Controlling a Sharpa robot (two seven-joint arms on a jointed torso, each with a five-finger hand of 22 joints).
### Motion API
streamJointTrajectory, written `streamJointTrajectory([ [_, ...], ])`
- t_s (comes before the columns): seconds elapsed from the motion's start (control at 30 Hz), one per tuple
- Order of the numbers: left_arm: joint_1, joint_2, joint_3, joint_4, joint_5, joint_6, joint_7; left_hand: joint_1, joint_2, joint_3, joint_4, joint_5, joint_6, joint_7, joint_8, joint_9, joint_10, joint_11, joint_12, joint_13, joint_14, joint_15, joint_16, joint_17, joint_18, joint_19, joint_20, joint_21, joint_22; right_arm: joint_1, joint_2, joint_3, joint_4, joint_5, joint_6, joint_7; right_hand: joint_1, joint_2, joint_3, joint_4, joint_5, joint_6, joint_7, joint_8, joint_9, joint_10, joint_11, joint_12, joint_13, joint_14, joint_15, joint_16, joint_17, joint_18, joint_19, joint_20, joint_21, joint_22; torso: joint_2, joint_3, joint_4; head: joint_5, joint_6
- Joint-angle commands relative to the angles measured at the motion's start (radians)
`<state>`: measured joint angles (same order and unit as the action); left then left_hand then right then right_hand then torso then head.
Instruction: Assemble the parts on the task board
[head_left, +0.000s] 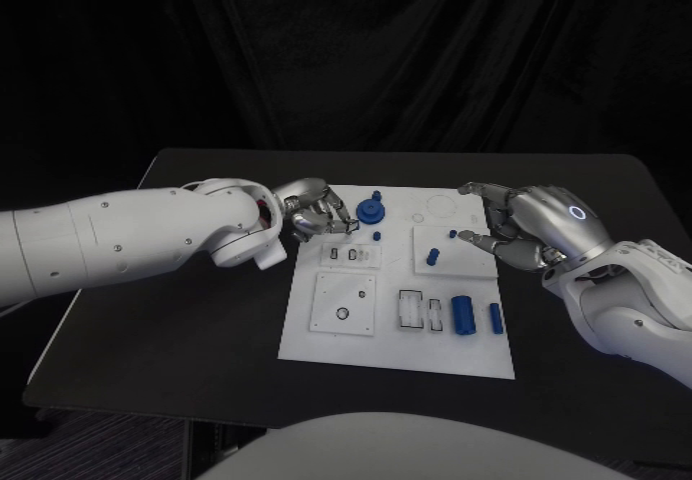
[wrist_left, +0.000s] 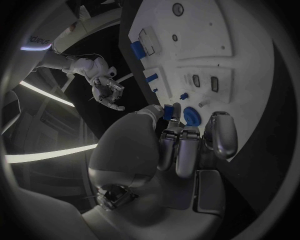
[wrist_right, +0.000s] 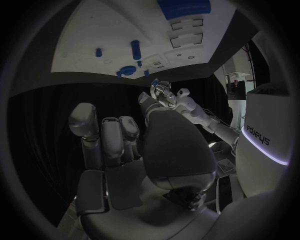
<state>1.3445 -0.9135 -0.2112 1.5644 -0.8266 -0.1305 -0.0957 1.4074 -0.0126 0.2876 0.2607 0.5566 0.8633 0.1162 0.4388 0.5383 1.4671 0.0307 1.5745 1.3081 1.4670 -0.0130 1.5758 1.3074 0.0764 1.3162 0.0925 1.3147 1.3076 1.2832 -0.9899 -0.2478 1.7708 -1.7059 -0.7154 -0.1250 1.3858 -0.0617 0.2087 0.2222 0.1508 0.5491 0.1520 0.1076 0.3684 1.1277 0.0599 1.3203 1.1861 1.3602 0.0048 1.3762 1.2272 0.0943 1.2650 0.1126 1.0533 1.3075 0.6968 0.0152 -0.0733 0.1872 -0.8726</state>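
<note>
Black table (head_left: 173, 330) bears white task board (head_left: 397, 345) dotted with blue parts (head_left: 463, 314).

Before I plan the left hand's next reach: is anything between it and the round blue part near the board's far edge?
Nothing visible. The left hand hovers beside the round blue part, with a blue part held in its fingers.
</note>
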Motion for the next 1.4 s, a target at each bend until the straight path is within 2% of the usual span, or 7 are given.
streamJointTrajectory([
  [0.03, 0.032, 0.018, 0.001, -0.017, -0.045, 0.179, -0.189, -0.020, -0.003, 0.108, -0.096, -0.012, 0.027, -0.021, -0.005, 0.003, 0.104, -0.008, -0.004, 0.263, 0.104, -0.008, -0.005, 0.263, -0.001, 0.003, 0.000, -0.002, 0.163, 0.005, -0.019, 0.000, 0.011, 0.023, -0.009, -0.023, 0.008, 0.001, 0.004, 0.003, 0.009, 0.016, 0.000, 0.008, 0.003, -0.010, 0.003, -0.008, -0.003, -0.010, -0.001, -0.006, -0.003, 0.020, -0.004, 0.001, -0.007, 0.107, -0.003, 0.0059, -0.0065, 0.001, 0.000],
  [0.13, 0.066, 0.045, 0.001, -0.038, -0.047, 0.265, -0.265, -0.033, -0.005, 0.122, -0.100, -0.022, 0.033, -0.024, -0.004, 0.006, 0.104, -0.011, -0.004, 0.263, 0.104, -0.010, -0.005, 0.263, 0.000, 0.003, -0.002, -0.004, 0.162, 0.008, -0.031, 0.000, 0.009, 0.035, -0.012, -0.022, 0.008, 0.002, 0.004, 0.007, 0.011, 0.023, 0.001, 0.011, 0.001, -0.013, 0.004, -0.010, -0.007, -0.011, 0.000, -0.008, -0.005, 0.020, -0.004, 0.001, -0.010, 0.106, -0.005, 0.0142, -0.0129, 0.002, 0.000],
  [0.33, 0.096, 0.101, 0.001, -0.085, -0.047, 0.372, -0.369, -0.064, -0.011, 0.150, -0.112, -0.050, 0.040, -0.028, -0.008, 0.016, 0.104, -0.015, -0.004, 0.263, 0.104, -0.014, -0.005, 0.263, 0.000, 0.004, -0.006, -0.007, 0.161, 0.009, -0.015, 0.000, -0.020, 0.067, -0.009, -0.004, 0.012, 0.005, 0.005, 0.011, 0.018, 0.034, 0.002, 0.014, -0.004, -0.013, 0.004, -0.012, -0.010, -0.009, 0.000, -0.007, -0.004, 0.020, -0.003, 0.002, -0.011, 0.107, -0.007, 0.0263, -0.0209, 0.007, 0.000],
  [0.57, 0.104, 0.153, 0.001, -0.126, -0.047, 0.442, -0.450, -0.085, -0.012, 0.174, -0.128, -0.057, 0.042, -0.028, -0.015, 0.022, 0.104, -0.016, -0.004, 0.263, 0.104, -0.016, -0.005, 0.263, 0.002, -0.001, -0.008, -0.017, 0.158, 0.004, 0.002, 0.000, -0.048, 0.076, -0.001, 0.014, 0.013, 0.007, 0.005, 0.016, 0.022, 0.046, 0.002, 0.018, -0.007, -0.019, 0.005, -0.017, -0.017, -0.010, 0.001, -0.009, -0.007, 0.021, -0.004, 0.002, -0.017, 0.105, -0.010, 0.0381, -0.0332, 0.017, 0.000],
  [0.73, 0.106, 0.193, 0.001, -0.156, -0.047, 0.476, -0.488, -0.117, -0.013, 0.199, -0.152, -0.059, 0.045, -0.029, -0.022, 0.030, 0.104, -0.017, -0.004, 0.263, 0.104, -0.018, -0.005, 0.263, 0.003, 0.000, -0.010, -0.022, 0.157, -0.002, 0.008, 0.000, -0.062, 0.079, 0.005, 0.021, 0.014, 0.008, 0.006, 0.017, 0.022, 0.050, 0.002, 0.019, -0.008, -0.023, 0.005, -0.019, -0.021, -0.010, 0.001, -0.010, -0.009, 0.021, -0.004, 0.003, -0.020, 0.105, -0.017, 0.0506, -0.0395, 0.020, 0.000],
  [1.17, 0.104, 0.235, 0.001, -0.193, -0.026, 0.439, -0.514, -0.177, -0.006, 0.233, -0.192, -0.055, 0.049, -0.030, -0.031, 0.048, 0.104, -0.019, -0.004, 0.263, 0.104, -0.021, -0.005, 0.263, 0.004, 0.004, -0.013, -0.030, 0.154, -0.010, 0.015, 0.000, -0.074, 0.096, 0.020, 0.026, 0.016, 0.009, 0.006, 0.020, 0.024, 0.056, 0.003, 0.020, -0.011, -0.035, 0.005, -0.028, -0.032, -0.016, 0.001, -0.016, -0.018, 0.023, -0.009, 0.003, -0.031, 0.102, -0.030, 0.0588, -0.0448, 0.019, 0.000],
  [1.4, 0.102, 0.227, 0.000, -0.187, 0.051, 0.397, -0.515, -0.194, 0.001, 0.248, -0.208, -0.050, 0.047, -0.029, -0.036, 0.054, 0.104, -0.018, -0.004, 0.263, 0.104, -0.021, -0.005, 0.263, 0.006, -0.003, -0.013, -0.043, 0.150, -0.010, 0.019, 0.000, -0.073, 0.097, 0.028, 0.023, 0.016, 0.010, 0.007, 0.021, 0.024, 0.056, 0.003, 0.020, -0.013, -0.042, 0.006, -0.033, -0.039, -0.020, 0.001, -0.020, -0.023, 0.025, -0.013, 0.003, -0.038, 0.100, -0.039, 0.0548, -0.0466, 0.014, 0.000],
])
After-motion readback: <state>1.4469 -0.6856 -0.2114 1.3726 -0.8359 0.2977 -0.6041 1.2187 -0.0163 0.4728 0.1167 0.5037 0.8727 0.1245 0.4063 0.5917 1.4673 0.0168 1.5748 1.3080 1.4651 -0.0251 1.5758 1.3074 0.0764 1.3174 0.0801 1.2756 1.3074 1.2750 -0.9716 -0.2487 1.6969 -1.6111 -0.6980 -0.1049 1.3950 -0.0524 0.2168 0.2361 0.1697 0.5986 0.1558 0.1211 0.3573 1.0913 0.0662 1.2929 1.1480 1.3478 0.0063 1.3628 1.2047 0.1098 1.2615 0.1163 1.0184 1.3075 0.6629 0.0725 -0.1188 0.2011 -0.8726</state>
